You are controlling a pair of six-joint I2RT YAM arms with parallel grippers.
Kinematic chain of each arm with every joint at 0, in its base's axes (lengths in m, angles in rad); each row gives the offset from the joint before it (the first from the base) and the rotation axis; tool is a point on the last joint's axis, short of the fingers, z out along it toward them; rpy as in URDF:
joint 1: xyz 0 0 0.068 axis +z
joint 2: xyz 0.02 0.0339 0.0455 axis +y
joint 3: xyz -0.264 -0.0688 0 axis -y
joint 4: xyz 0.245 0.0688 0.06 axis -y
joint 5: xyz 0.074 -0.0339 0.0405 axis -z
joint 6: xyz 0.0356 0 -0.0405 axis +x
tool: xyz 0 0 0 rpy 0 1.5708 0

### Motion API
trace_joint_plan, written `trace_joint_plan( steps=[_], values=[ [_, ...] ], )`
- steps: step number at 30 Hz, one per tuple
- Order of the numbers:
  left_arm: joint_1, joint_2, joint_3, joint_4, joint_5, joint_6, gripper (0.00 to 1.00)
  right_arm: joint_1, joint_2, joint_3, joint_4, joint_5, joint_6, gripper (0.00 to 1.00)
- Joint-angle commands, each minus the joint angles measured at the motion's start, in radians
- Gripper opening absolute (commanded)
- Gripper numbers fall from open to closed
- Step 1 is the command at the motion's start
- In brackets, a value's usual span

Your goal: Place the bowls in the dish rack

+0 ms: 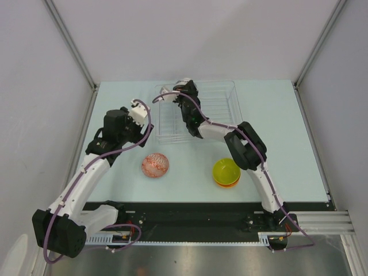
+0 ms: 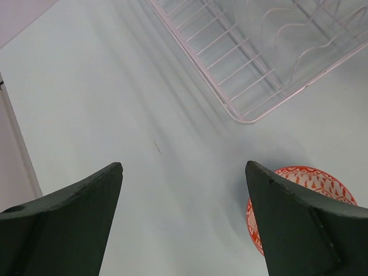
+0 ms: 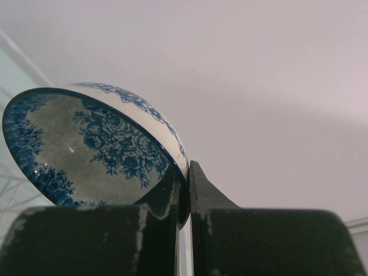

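Toward the left edge of the pale blue-green desk (image 1: 276, 126), the left hand (image 2: 184, 169) hovers empty with its jaws wide apart. A round white bowl with red pattern (image 1: 155, 165) lies to its right, nearer the front edge. At rear centre, the right hand (image 3: 184, 172) is clamped on the rim of a tilted white bowl with blue flowers (image 3: 92, 144). It is over the white wire dish rack (image 1: 230, 92), so lowering likely follows. Right of centre, a glossy yellow-green bowl (image 1: 226, 169) sits nested on an orange bowl (image 1: 229, 184).
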Motion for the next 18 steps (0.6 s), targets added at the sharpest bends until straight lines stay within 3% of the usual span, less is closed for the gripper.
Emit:
trace_joint_plan(
  steps=[1,18],
  values=[
    [0.015,-0.015,-0.001,0.017,0.005,0.012,0.93,-0.008,0.007,0.100,0.243,-0.002,-0.071,0.00],
    [0.019,-0.020,0.006,0.016,0.028,0.012,0.93,-0.013,0.139,0.254,0.168,-0.055,-0.074,0.00]
  ],
)
